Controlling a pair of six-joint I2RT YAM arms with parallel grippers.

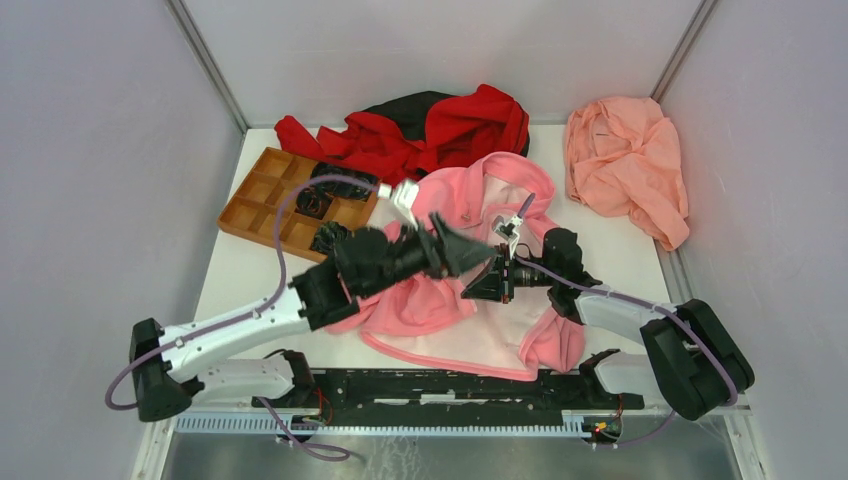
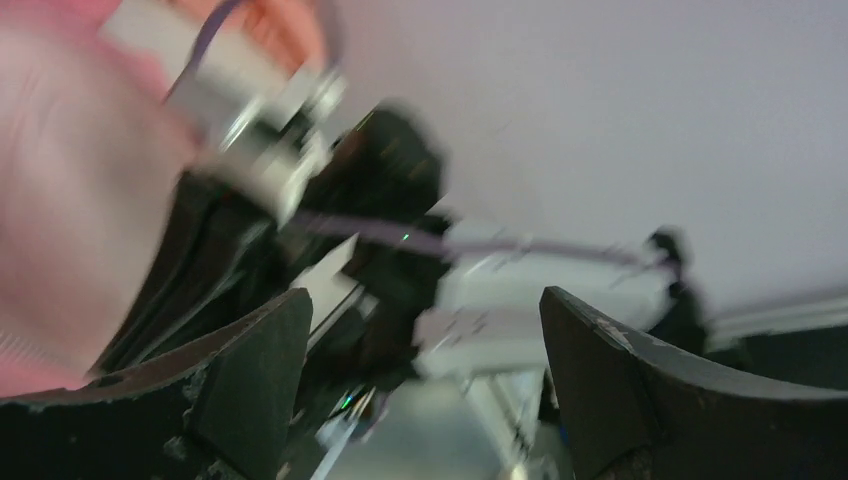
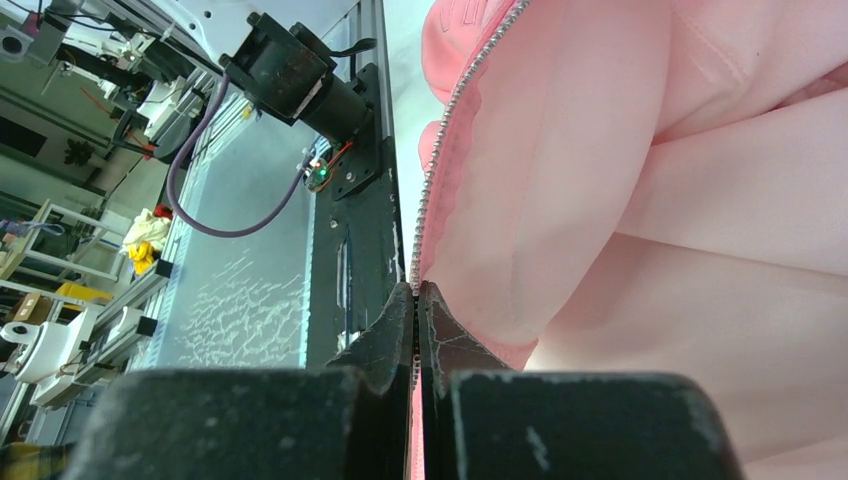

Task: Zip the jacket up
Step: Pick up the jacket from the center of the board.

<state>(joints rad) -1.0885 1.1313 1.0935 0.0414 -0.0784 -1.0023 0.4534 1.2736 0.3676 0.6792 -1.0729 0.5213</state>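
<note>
The jacket lay just right of the wooden tray. Farther right of it, the right gripper pinched the zipper edge between closed fingers; the left gripper, nearer the tray, gaped wide, well above the fabric.

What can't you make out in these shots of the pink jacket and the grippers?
Zipper pull: in no view; from the top, both arms cover the middle of the jacket.
Left wrist: motion blur; beyond the open left gripper, only smears.
Right wrist: the right gripper pinches the zipper teeth; its fingers hide how much.
</note>
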